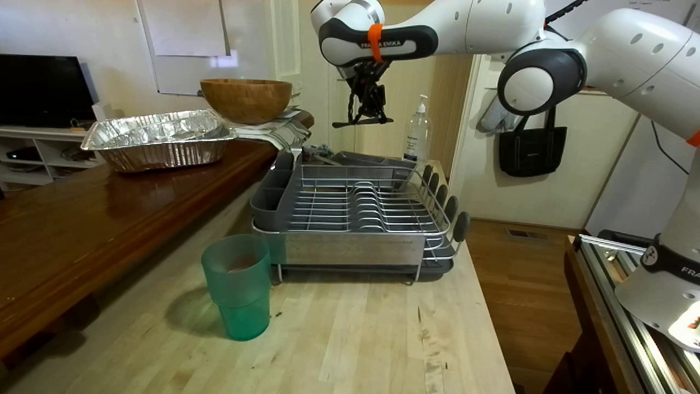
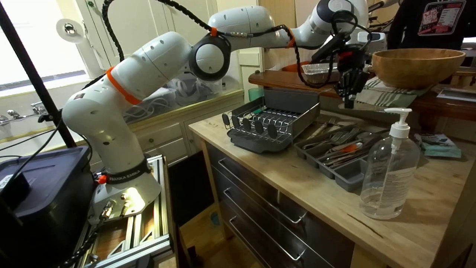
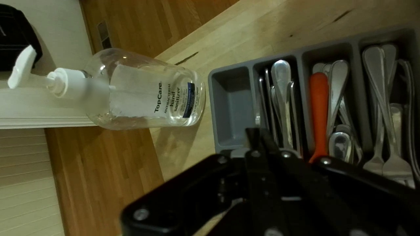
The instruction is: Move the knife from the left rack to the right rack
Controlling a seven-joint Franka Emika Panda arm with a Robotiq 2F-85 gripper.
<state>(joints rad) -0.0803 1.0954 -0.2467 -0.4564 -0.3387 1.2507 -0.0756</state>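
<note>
My gripper (image 1: pixel 368 116) is shut on the knife (image 1: pixel 345 125), which lies about level between the fingertips. In an exterior view the gripper (image 2: pixel 349 104) holds the knife (image 2: pixel 368 108) above the grey cutlery tray. In the wrist view the fingertips (image 3: pixel 259 132) are close together, and a blurred silvery strip of the knife (image 3: pixel 257 114) shows beyond them. A small shiny metal piece (image 1: pixel 296 152) stands at the drainer's far corner, by the grey utensil holder (image 1: pixel 273 200); I cannot tell whether it is the left rack. The right rack's dark upright dividers (image 1: pixel 461 227) also show in an exterior view (image 2: pixel 247 124).
The cutlery tray (image 2: pixel 347 180) holds forks, spoons and an orange-handled utensil (image 3: pixel 318 111). The sanitizer bottle (image 2: pixel 390 178) stands next to it. The drainer (image 1: pixel 355 246), green cup (image 1: pixel 240 290), wooden bowl (image 2: pixel 416 67) and foil pan (image 1: pixel 158 153) are nearby.
</note>
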